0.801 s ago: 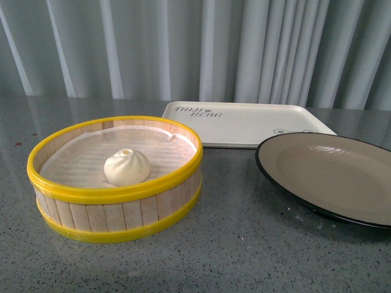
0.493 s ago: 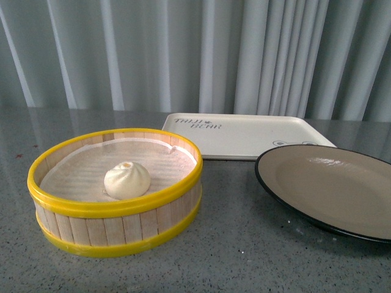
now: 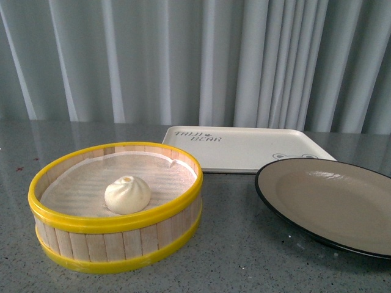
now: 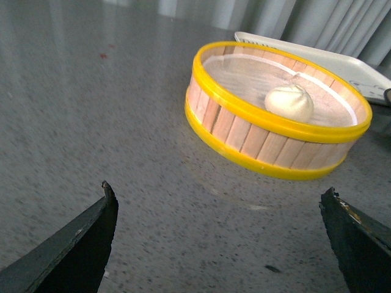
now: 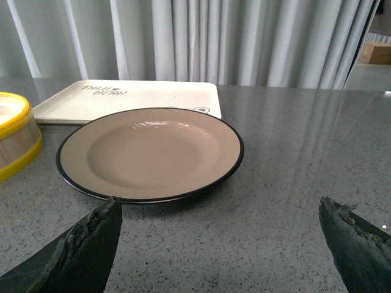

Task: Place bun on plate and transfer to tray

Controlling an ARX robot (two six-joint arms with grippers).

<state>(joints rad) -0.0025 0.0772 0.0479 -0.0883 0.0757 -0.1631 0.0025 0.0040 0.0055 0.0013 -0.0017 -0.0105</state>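
Note:
The cream-white bun (image 3: 127,195) with a pleated top sits inside a yellow-rimmed wooden steamer basket (image 3: 116,244) at the left. The tan plate (image 3: 333,198) with a black rim lies empty at the right. The cream tray (image 3: 244,148) with "BEAR" lettering lies empty behind them. Neither gripper shows in the front view. My left gripper (image 4: 220,198) is open and empty over the table, short of the basket (image 4: 269,140) and the bun (image 4: 289,102). My right gripper (image 5: 220,207) is open and empty just before the plate (image 5: 149,152); the tray (image 5: 134,97) lies beyond.
Everything rests on a grey speckled table (image 3: 232,256). Pale pleated curtains (image 3: 195,61) hang behind the table's far edge. The basket's edge (image 5: 15,143) shows beside the plate in the right wrist view.
The whole front view has shifted: the basket, plate and tray sit lower in the picture than before. Nothing on the table has moved relative to the rest.

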